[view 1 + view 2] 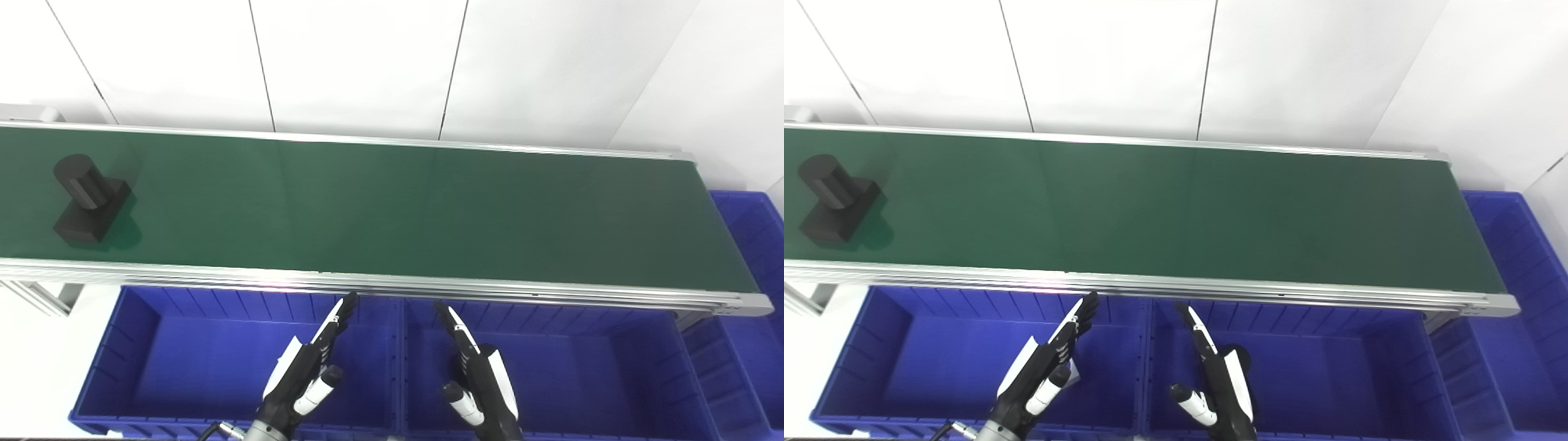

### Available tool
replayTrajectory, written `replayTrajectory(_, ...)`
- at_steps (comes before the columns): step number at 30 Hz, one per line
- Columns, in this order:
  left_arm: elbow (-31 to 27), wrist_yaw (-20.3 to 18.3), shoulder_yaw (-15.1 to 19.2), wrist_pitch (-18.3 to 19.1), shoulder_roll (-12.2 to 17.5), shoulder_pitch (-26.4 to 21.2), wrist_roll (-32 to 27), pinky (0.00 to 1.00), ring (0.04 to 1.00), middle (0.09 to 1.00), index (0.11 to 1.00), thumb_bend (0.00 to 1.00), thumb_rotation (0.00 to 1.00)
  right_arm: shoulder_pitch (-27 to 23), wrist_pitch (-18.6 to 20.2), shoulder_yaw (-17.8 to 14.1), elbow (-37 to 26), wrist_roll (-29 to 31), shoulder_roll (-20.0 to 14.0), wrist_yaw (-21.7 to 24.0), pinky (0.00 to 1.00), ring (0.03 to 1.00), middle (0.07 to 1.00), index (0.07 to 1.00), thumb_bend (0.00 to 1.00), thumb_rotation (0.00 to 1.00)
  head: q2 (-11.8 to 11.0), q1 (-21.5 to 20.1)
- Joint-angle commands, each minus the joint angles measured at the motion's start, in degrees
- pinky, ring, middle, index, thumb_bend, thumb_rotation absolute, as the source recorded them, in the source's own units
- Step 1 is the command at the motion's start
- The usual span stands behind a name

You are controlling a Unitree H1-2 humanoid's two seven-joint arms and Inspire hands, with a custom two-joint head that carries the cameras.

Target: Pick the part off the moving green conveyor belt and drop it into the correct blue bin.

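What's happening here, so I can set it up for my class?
Nothing is being held yet. A dark part, a cylinder on a block base, sits at the far left of the green conveyor belt. The left robot hand and right robot hand hover open, fingers extended, below the belt's near edge, over two blue bins. A third blue bin sits at the belt's right end.

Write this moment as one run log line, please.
dark block-and-cylinder part: far left on green conveyor belt | left hand: open, empty | right hand: open, empty
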Motion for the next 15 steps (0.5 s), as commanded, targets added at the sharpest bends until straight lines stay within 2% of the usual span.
replayTrajectory(1, -0.8, 0.0, 0.1, -2.1, 0.1, -0.4, -0.2, 1.0, 1.0, 1.0, 0.99, 0.86, 1.0, -0.6, -2.6, -0.2, -1.1, -0.3, 0.3, -0.3, 0.97, 0.961, 0.952, 0.939, 0.92, 0.99, 0.1, 0.0)
replayTrajectory(15, -0.7, -0.5, 0.0, -2.1, 0.0, 0.2, -0.3, 1.0, 1.0, 1.0, 0.99, 0.85, 1.0, -0.7, -2.6, -0.2, -1.2, -0.3, 0.7, 0.0, 0.97, 0.96, 0.954, 0.937, 0.92, 1.0, 0.2, -0.2)
